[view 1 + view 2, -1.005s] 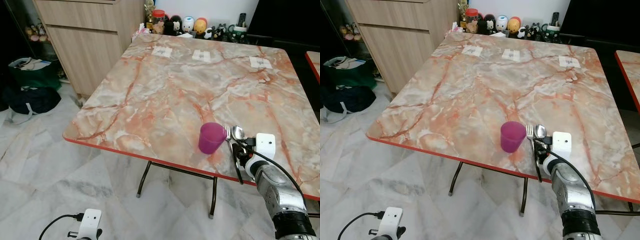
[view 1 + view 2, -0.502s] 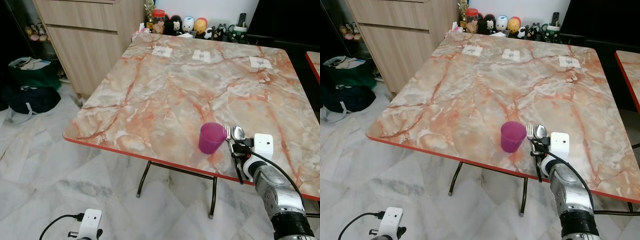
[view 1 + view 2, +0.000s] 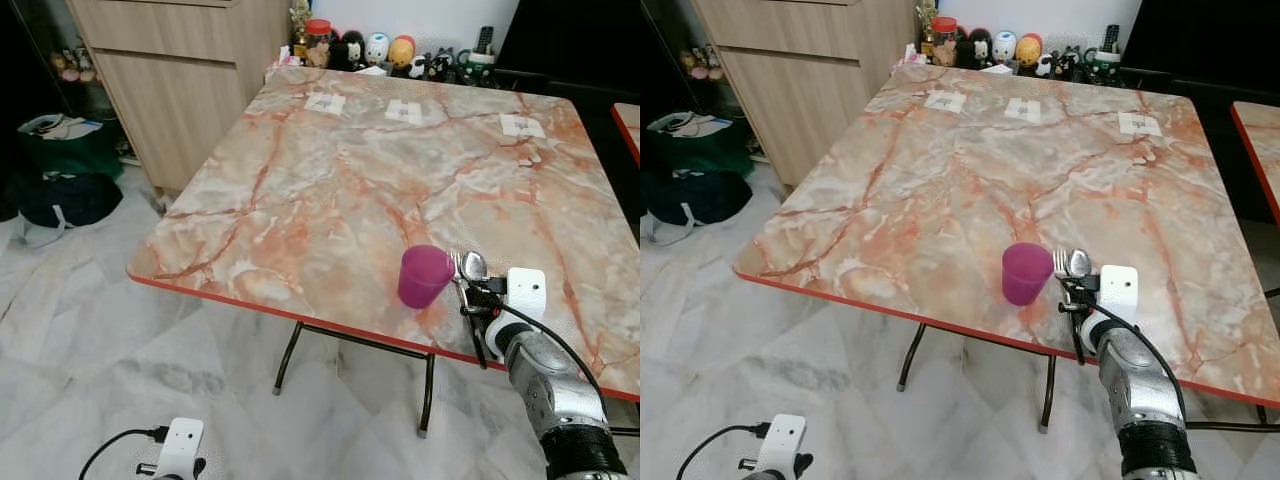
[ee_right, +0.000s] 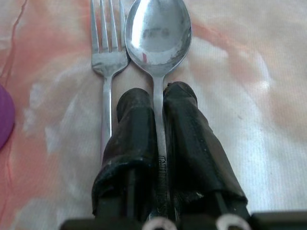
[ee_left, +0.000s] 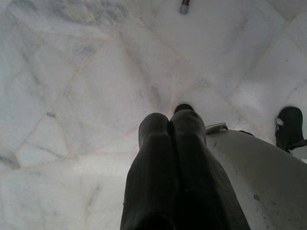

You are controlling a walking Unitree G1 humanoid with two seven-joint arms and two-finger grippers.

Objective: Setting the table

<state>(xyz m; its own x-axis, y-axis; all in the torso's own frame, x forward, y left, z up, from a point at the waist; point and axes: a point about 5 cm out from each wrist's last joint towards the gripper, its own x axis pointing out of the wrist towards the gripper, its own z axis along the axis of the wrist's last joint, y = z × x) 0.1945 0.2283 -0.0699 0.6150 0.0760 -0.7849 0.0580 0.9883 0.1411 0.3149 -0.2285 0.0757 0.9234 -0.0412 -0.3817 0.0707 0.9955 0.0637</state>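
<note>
Marble-patterned table [image 3: 330, 190], pink and orange veining, red edge, black metal legs; fills the middle of the head views. Three white paper slips lie in a row near its far edge.

White marble floor [image 3: 90, 350], lower left of the head views.

Light wood cabinet [image 3: 180, 70], upper left, standing against the table's far left corner.

Dark bags [image 3: 60, 180] on the floor at the left edge, one green, one black.

Row of figurines and a red-lidded jar [image 3: 365, 48] at top centre, behind the table's far edge.

Right arm, silver, rising from the lower right of the head views; white wrist module just above the table's near edge.

Right pincer [image 4: 156, 103]: clenched on the spoon's handle, the two black fingers [image 4: 189, 139] pressed against either side of the shaft, low over the table at its near right edge.

Left pincer [image 5: 170, 125]: fingers pressed together, nothing between them, hanging over the floor beside the robot's grey body.

Purple plastic cup [image 3: 424, 275], upright on the table near its near edge, just left of the cutlery.

Steel spoon [image 4: 158, 33], bowl up, lying on the table, bowl pointing away from the robot.

Steel fork [image 4: 106, 43], lying flat, touching the spoon's left side, between spoon and cup.
</note>
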